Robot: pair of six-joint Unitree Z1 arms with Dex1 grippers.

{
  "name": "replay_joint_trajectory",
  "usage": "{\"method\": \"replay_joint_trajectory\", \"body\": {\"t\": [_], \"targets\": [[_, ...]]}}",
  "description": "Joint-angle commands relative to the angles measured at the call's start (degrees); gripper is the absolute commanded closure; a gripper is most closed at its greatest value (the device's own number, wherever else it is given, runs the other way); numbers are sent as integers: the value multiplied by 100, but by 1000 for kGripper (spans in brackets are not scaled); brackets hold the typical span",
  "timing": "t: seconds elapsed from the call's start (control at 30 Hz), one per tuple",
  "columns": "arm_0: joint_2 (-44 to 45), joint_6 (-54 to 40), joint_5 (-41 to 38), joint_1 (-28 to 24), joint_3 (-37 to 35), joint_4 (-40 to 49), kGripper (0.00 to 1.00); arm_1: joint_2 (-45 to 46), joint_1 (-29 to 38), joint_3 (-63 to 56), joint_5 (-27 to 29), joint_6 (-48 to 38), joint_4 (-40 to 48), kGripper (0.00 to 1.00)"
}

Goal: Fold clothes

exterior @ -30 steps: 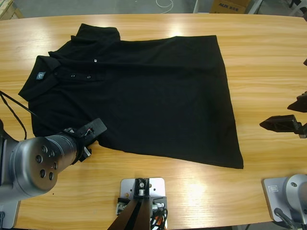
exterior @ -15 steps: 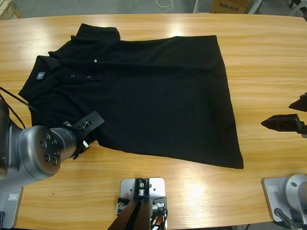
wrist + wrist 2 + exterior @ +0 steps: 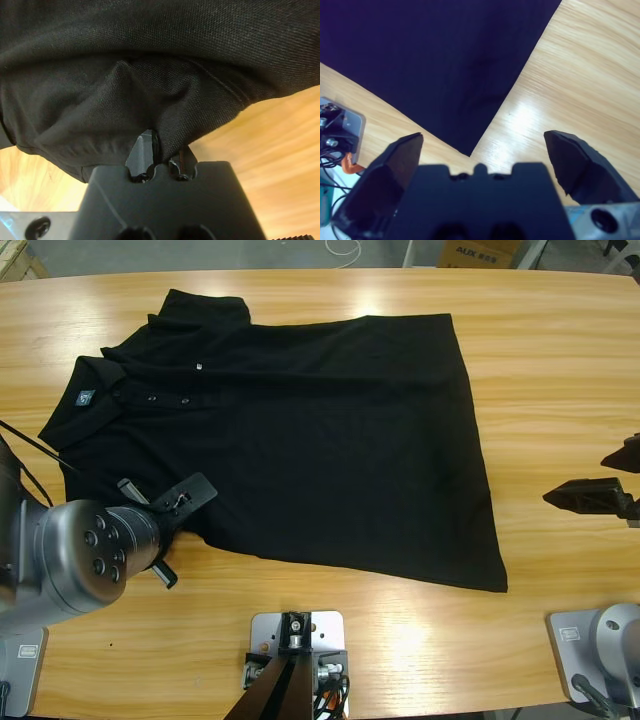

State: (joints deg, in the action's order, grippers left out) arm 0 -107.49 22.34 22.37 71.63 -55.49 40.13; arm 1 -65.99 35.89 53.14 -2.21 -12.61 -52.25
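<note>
Near the left edge of the wooden surface, the left tool has its 2 jaws pinched tight on a fold of the black polo shirt at its near sleeve, as the left wrist view confirms. That shirt lies spread flat, collar to the left, hem to the right. This looks like the first fold's grasp stage; next comes lifting the sleeve and carrying it inward over the body. At the right edge, the right tool hangs wide open above bare table to the right of the hem, gripping nothing.
</note>
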Motion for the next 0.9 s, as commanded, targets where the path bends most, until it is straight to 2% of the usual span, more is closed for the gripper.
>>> {"method": "replay_joint_trajectory", "body": {"t": [0.03, 0.13, 0.27, 0.47, 0.53, 0.6, 0.67, 0.73, 0.9], "targets": [[-7, 591, -862, 11, -1312, 1297, 1000, -67, 67, -227, 18, -75, 122, 4], [-184, 1254, -1669, 52, -1546, 1650, 1000, -46, 67, -239, 18, -75, 131, 4], [-451, 1950, -2638, 183, -1491, 1991, 1000, -37, 67, -251, 18, -75, 145, 4], [-715, 2213, -2887, 552, -1519, 1981, 1000, -139, 65, -137, 1, -230, -31, 2], [-747, 2204, -2870, 554, -1509, 1982, 1000, -54, 58, -11, 8, -961, -309, 0], [-766, 2199, -2805, 554, -1500, 1990, 1000, 448, 58, -367, 20, -2541, -214, 0], [-803, 2187, -2764, 554, -1512, 1984, 1000, 693, 58, -884, 80, -3765, -96, 0], [-819, 2185, -2764, 554, -1530, 1981, 1000, 691, 51, -1157, 291, -4285, -19, 0], [-821, 2199, -2631, 554, -1514, 1981, 1000, 714, 57, -1178, 324, -5343, 32, 0]]}}
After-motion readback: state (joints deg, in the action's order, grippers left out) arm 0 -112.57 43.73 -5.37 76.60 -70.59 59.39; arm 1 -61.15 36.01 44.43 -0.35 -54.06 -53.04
